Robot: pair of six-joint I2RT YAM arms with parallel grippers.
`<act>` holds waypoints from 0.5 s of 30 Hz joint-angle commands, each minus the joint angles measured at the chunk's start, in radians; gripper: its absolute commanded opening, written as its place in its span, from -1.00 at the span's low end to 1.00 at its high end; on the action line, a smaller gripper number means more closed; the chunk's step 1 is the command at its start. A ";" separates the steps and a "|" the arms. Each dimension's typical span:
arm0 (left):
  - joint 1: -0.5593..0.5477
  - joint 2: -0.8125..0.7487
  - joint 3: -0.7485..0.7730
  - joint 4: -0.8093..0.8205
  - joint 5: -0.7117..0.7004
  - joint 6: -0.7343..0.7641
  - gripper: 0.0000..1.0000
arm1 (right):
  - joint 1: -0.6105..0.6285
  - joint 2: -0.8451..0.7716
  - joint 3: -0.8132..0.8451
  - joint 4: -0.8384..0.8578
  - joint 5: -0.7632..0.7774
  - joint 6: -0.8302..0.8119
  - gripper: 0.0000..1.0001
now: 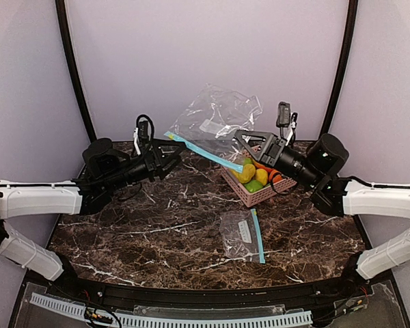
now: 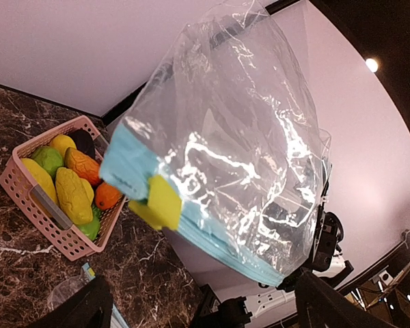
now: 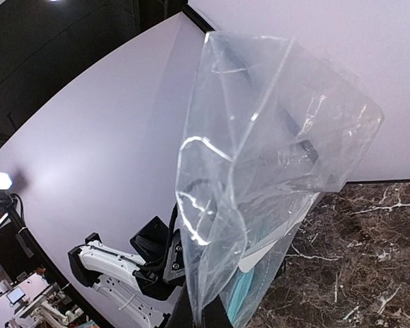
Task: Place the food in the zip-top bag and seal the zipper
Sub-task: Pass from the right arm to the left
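A clear zip-top bag [image 1: 215,116] with a blue zipper band [image 1: 201,150] and a yellow slider [image 2: 160,201] hangs in the air between the two arms. My right gripper [image 1: 240,139] is shut on the bag's edge. In the right wrist view the film is pinched between the right gripper's [image 3: 205,311] fingers. My left gripper [image 1: 176,152] is open, near the band's left end. In the left wrist view the left gripper's [image 2: 201,287] fingers stand wide apart below the bag [image 2: 239,137]. The food [image 1: 254,176], yellow, green, orange and dark toy pieces [image 2: 72,188], lies in the basket.
The pink lattice basket [image 1: 249,198] stands on the marble table at the back right, below the bag's right end; it also shows in the left wrist view [image 2: 55,232]. A second, small zip-top bag [image 1: 242,234] lies flat near the table's middle. Curved black posts stand behind.
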 commanded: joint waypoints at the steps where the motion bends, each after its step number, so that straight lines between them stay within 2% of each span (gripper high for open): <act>1: -0.004 0.016 0.050 0.072 -0.020 -0.011 0.73 | 0.013 -0.021 -0.020 0.067 -0.018 0.006 -1.00; 2: -0.005 0.024 0.057 0.077 -0.023 -0.014 0.65 | 0.016 -0.023 -0.023 0.073 -0.016 0.008 -1.00; 3: -0.004 0.028 0.059 0.089 -0.027 -0.017 0.48 | 0.016 -0.023 -0.027 0.078 -0.015 0.012 -1.00; 8: -0.005 0.055 0.066 0.145 -0.034 -0.043 0.00 | 0.020 -0.028 -0.045 0.093 -0.008 0.021 -1.00; 9: -0.005 0.060 0.067 0.159 -0.034 -0.045 -0.18 | 0.021 -0.028 -0.048 0.093 -0.005 0.023 -1.00; 10: -0.005 0.062 0.068 0.166 -0.035 -0.048 -0.26 | 0.020 -0.028 -0.052 0.094 -0.001 0.024 -1.00; 12: -0.004 0.064 0.069 0.167 -0.034 -0.048 -0.55 | 0.020 -0.032 -0.060 0.093 0.007 0.025 -1.00; 15: -0.004 0.060 0.063 0.163 -0.042 -0.040 -0.85 | 0.020 -0.036 -0.076 0.085 0.019 0.024 -1.00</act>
